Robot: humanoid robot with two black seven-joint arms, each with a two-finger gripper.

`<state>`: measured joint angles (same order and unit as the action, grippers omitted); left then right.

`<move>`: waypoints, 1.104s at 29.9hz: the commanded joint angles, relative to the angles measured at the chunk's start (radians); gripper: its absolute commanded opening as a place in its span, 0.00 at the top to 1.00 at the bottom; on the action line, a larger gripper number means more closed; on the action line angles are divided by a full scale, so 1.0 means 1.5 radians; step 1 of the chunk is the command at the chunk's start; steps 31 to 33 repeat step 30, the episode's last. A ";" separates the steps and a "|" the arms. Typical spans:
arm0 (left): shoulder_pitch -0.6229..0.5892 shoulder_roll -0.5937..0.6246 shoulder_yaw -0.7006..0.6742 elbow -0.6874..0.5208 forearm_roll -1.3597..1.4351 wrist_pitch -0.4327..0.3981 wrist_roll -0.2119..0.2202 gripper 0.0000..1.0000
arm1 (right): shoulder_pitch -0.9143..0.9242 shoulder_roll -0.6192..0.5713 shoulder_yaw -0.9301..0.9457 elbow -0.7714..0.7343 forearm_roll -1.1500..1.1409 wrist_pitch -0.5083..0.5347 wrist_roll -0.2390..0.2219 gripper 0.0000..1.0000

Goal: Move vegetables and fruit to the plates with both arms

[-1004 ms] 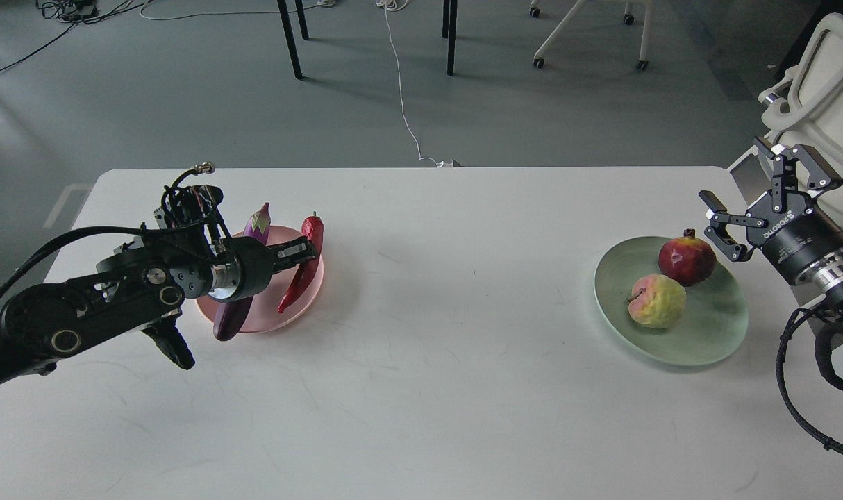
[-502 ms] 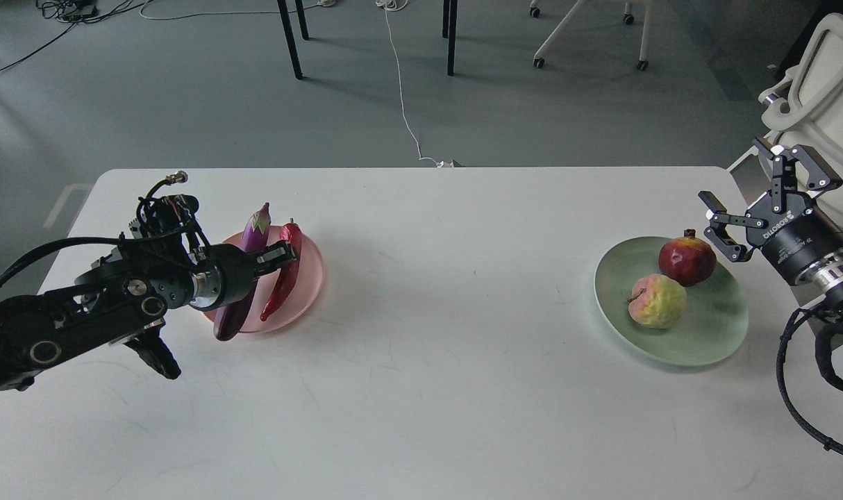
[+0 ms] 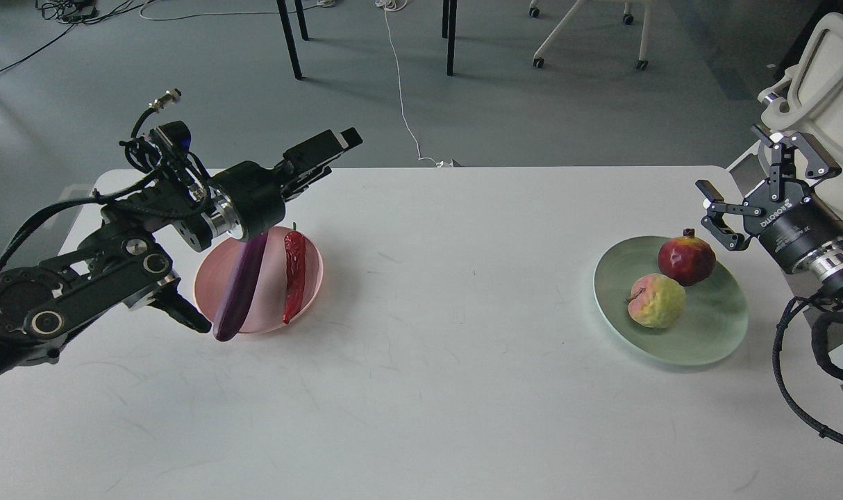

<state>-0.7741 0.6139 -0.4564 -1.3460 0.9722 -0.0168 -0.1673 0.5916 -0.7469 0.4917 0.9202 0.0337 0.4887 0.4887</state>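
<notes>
Veg on pink plate point(image 3: 307, 278) at left, fruit on green plate point(image 3: 713, 340) at right; both tools apart & empty, job looks done.

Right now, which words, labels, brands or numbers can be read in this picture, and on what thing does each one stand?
"ROBOTIQ": white letters, seen tilted, on the black body of the right gripper; a few smaller characters after the name are too small to read.
Left gripper: no readable text.
Pink plate, green plate, eggplant, chili, pomegranate, peach: no text or label.
</notes>
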 commanded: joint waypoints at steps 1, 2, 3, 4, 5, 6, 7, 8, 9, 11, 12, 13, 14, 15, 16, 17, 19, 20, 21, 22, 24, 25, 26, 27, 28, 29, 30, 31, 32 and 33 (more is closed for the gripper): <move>0.017 -0.048 -0.030 0.030 -0.033 0.108 -0.059 0.00 | 0.024 0.003 -0.008 0.001 -0.002 0.000 0.000 0.01; 0.019 -0.056 -0.034 0.032 -0.053 0.142 -0.059 0.00 | 0.028 0.005 -0.010 0.002 0.000 0.000 0.000 0.01; 0.019 -0.065 -0.037 0.038 -0.074 0.167 -0.059 0.00 | 0.032 0.011 -0.011 0.002 0.000 0.000 0.000 0.01; 0.018 -0.069 -0.039 0.049 -0.094 0.176 -0.058 0.00 | 0.037 0.019 -0.011 0.001 0.000 0.000 0.000 0.01; 0.017 -0.070 -0.043 0.064 -0.111 0.173 -0.059 0.00 | 0.044 0.032 -0.012 0.001 0.000 0.000 0.000 0.01; 0.018 -0.071 -0.050 0.074 -0.127 0.168 -0.059 0.00 | 0.050 0.041 -0.012 0.002 0.000 0.000 0.000 0.01; 0.021 -0.074 -0.063 0.084 -0.149 0.158 -0.059 0.00 | 0.054 0.054 -0.012 0.002 0.000 -0.004 0.000 0.01; 0.032 -0.075 -0.077 0.093 -0.169 0.146 -0.059 0.00 | 0.054 0.069 -0.012 0.003 0.000 -0.018 0.000 0.01; 0.050 -0.075 -0.090 0.101 -0.188 0.132 -0.059 0.00 | 0.054 0.083 -0.012 0.006 -0.002 -0.021 0.000 0.01; 0.085 -0.081 -0.134 0.111 -0.208 0.093 -0.060 0.00 | 0.054 0.089 -0.013 0.029 -0.002 -0.022 0.000 0.01; 0.100 -0.092 -0.162 0.115 -0.208 0.074 -0.060 0.00 | 0.054 0.088 -0.012 0.036 -0.002 -0.022 0.000 0.01; 0.115 -0.107 -0.194 0.120 -0.209 0.049 -0.060 0.00 | 0.052 0.089 -0.004 0.039 -0.002 -0.023 0.000 0.01; 0.129 -0.119 -0.222 0.125 -0.211 0.029 -0.060 0.00 | 0.050 0.093 0.002 0.039 0.000 -0.025 0.000 0.01; 0.145 -0.131 -0.253 0.134 -0.212 0.006 -0.060 0.00 | 0.050 0.098 0.008 0.038 0.000 -0.028 0.000 0.01; 0.161 -0.142 -0.281 0.147 -0.214 -0.019 -0.059 0.00 | 0.049 0.100 0.009 0.038 0.000 -0.030 0.000 0.01; 0.173 -0.155 -0.307 0.159 -0.214 -0.046 -0.059 0.00 | 0.047 0.102 0.009 0.039 0.000 -0.031 0.000 0.01; 0.190 -0.183 -0.347 0.179 -0.214 -0.090 -0.055 0.00 | 0.047 0.115 0.008 0.037 0.000 -0.037 0.000 0.01; 0.197 -0.197 -0.363 0.188 -0.214 -0.107 -0.054 0.00 | 0.049 0.123 0.006 0.037 -0.002 -0.042 0.000 0.01; 0.204 -0.211 -0.374 0.191 -0.214 -0.120 -0.053 0.00 | 0.049 0.129 0.006 0.037 0.000 -0.048 0.000 0.01; 0.212 -0.222 -0.384 0.194 -0.214 -0.127 -0.052 0.00 | 0.049 0.132 0.007 0.040 0.000 -0.053 0.000 0.01; 0.220 -0.237 -0.396 0.195 -0.214 -0.131 -0.052 0.00 | 0.046 0.131 0.011 0.044 0.000 -0.052 0.000 0.01; 0.224 -0.245 -0.396 0.195 -0.214 -0.132 -0.051 0.00 | 0.045 0.130 0.013 0.042 0.000 -0.052 0.000 0.01; 0.229 -0.249 -0.395 0.194 -0.214 -0.134 -0.051 0.00 | 0.045 0.130 0.013 0.041 0.000 -0.050 0.000 0.01; 0.235 -0.255 -0.395 0.189 -0.214 -0.136 -0.054 0.00 | 0.045 0.132 0.014 0.042 0.000 -0.049 0.000 0.01; 0.237 -0.261 -0.395 0.188 -0.214 -0.137 -0.057 0.00 | 0.046 0.132 0.016 0.043 0.000 -0.049 0.000 0.01; 0.238 -0.263 -0.395 0.186 -0.214 -0.137 -0.057 0.00 | 0.047 0.132 0.021 0.045 0.000 -0.048 0.000 0.01; 0.238 -0.264 -0.397 0.186 -0.214 -0.137 -0.057 0.00 | 0.048 0.132 0.026 0.046 0.000 -0.048 0.000 0.01; 0.238 -0.264 -0.397 0.186 -0.214 -0.137 -0.057 0.00 | 0.048 0.132 0.026 0.046 0.000 -0.048 0.000 0.01; 0.238 -0.264 -0.397 0.186 -0.214 -0.137 -0.057 0.00 | 0.048 0.132 0.026 0.046 0.000 -0.048 0.000 0.01; 0.238 -0.264 -0.397 0.186 -0.214 -0.137 -0.057 0.00 | 0.048 0.132 0.026 0.046 0.000 -0.048 0.000 0.01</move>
